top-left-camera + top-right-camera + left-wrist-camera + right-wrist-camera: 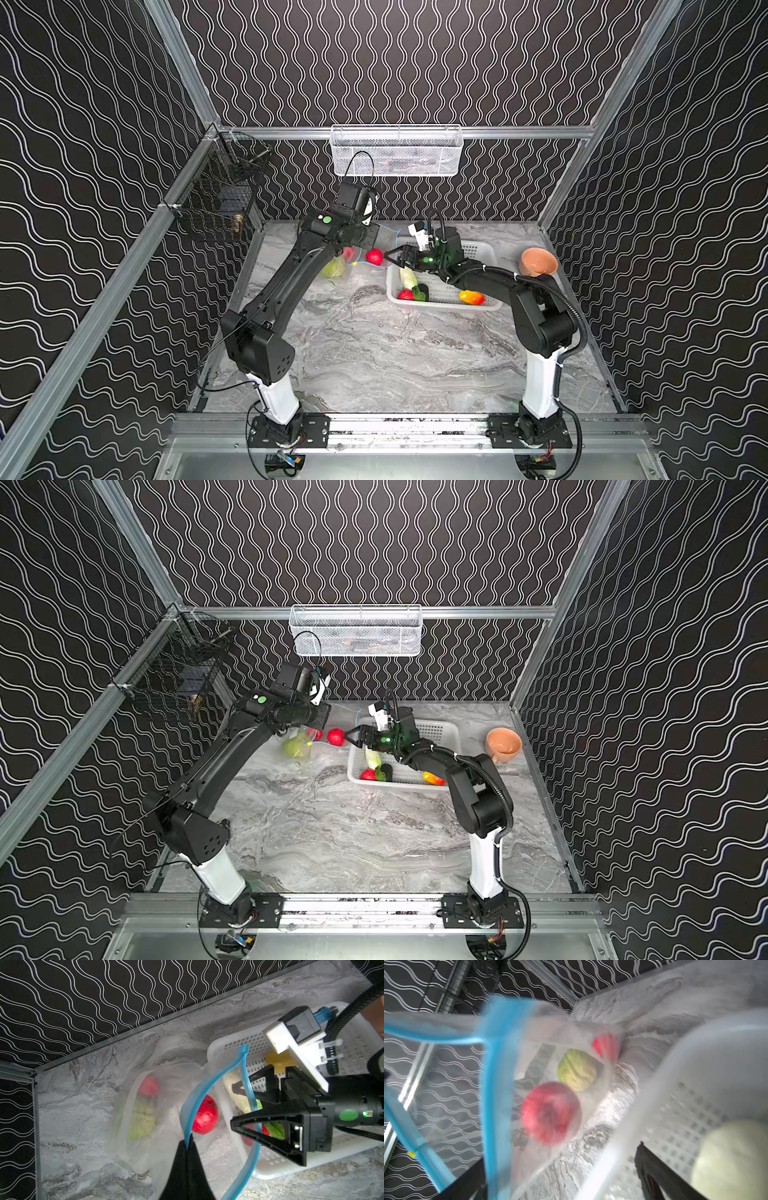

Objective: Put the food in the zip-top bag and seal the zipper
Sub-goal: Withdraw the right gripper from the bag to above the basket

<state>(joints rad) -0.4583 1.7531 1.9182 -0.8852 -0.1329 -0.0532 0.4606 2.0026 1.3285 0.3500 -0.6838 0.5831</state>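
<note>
Black left end effector (188, 1147) clamps the zipper (242, 1052); right end effector (232, 1105) gapes, apparently inside the bag (170, 1076).

The left arm (286, 274), black with a white lower link, is stretched forward and up from its base, with the wrist turned towards the middle. The left tool (187, 1145), a black two-fingered clamp, is closed tight, and a thin light-blue zipper strip (186, 1128) is pinched between its fingertips. The right arm (536, 316), built alike, is folded at the elbow and extended leftwards at a low height. The right tool (390, 260) is held roughly level, with its jaws spread wide apart and empty.
</note>
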